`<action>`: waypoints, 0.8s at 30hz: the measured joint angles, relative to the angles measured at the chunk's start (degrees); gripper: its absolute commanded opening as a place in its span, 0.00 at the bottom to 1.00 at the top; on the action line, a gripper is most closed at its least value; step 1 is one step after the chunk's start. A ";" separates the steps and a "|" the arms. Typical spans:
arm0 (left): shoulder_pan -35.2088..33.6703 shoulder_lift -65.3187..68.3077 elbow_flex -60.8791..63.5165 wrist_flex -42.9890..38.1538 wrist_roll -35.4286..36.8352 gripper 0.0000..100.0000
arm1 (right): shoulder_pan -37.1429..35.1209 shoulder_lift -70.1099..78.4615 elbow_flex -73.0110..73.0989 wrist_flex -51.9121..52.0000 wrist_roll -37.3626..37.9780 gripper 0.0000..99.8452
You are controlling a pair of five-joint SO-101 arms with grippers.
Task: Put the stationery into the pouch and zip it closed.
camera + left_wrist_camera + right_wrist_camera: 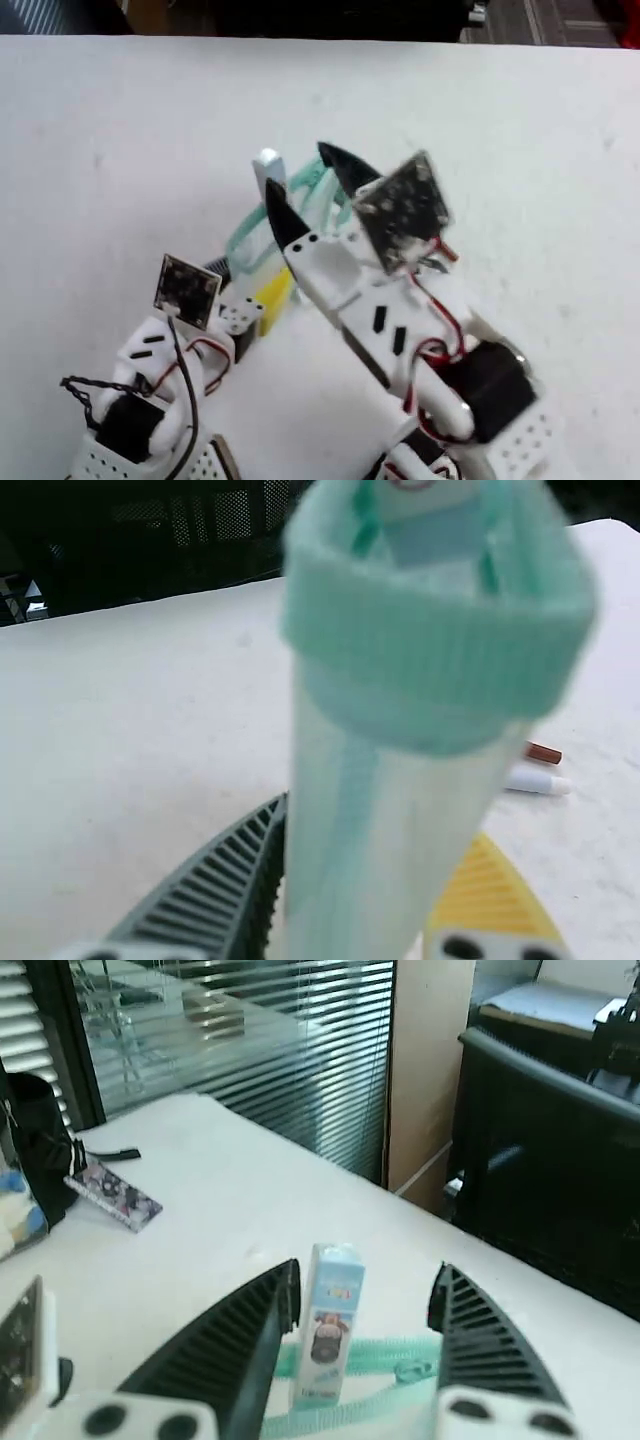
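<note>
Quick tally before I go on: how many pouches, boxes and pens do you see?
Pouch: 1
Box: 1
Pen: 1, white; brown piece beside it unclear
Total: 3

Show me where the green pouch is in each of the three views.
High view: the pouch lies mid-table, partly under the right tool.
Left wrist view: the pouch is gripped between the left tool's grey and yellow fingers.
Right wrist view: its green rim shows between the black fingers.
Shared landmark: the small box in its mouth.
</note>
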 measured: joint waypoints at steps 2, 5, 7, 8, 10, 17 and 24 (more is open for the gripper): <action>0.00 0.00 0.00 0.00 0.00 0.21 | 0.09 0.18 -3.43 -0.97 0.00 0.02; 0.00 0.00 0.00 0.00 0.00 0.21 | -0.18 5.98 -8.70 -2.55 0.79 0.01; 0.00 0.00 0.00 0.00 0.00 0.21 | -0.18 12.48 -12.31 -2.46 1.58 0.02; 0.00 0.00 0.00 0.00 0.00 0.21 | -0.18 15.30 -13.98 -2.29 1.76 0.02; 0.00 0.00 0.00 0.00 0.00 0.21 | -0.09 20.84 -17.58 0.00 1.93 0.02; 0.00 0.00 0.00 0.00 0.00 0.21 | 0.00 28.75 -25.32 8.26 2.02 0.02; 0.00 0.00 0.00 0.00 0.00 0.21 | 2.90 28.48 -26.11 14.24 2.02 0.02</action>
